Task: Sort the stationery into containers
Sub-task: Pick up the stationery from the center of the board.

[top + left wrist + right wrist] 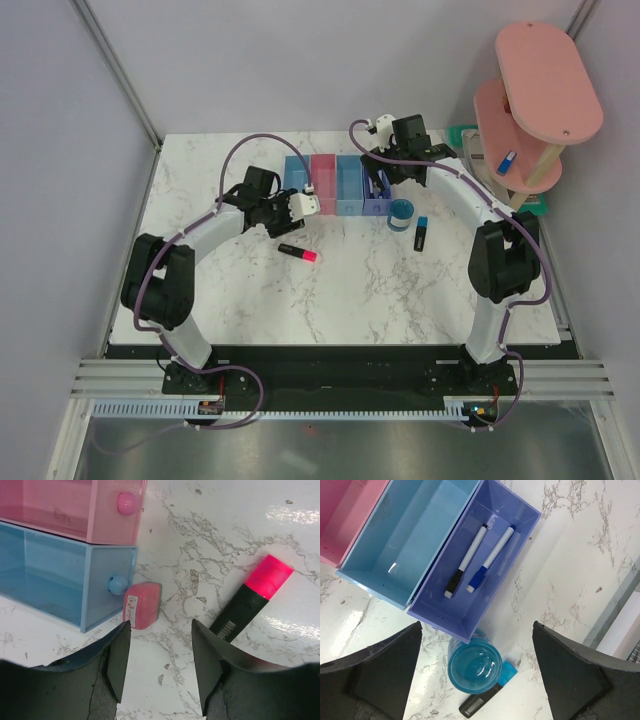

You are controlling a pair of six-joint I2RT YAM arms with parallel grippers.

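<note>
The containers (340,180) are a row of joined trays. In the left wrist view a pink eraser (142,605) lies against the front corner of the blue tray (60,580), with the pink tray (75,505) beside that. A black highlighter with a pink end (250,602) lies to the right. My left gripper (160,630) is open just short of the eraser, nothing between its fingers. My right gripper (476,627) hangs wide open above the violet tray (435,612), which holds two thin pens (466,560). A round blue pot (475,665) and a blue-ended highlighter (487,697) sit below it.
A pink two-tier shelf (535,100) stands at the back right with a small blue item (507,160) on its lower tier, and a green tray (468,140) behind it. The pink-ended highlighter (298,252) lies on the marble table (400,290).
</note>
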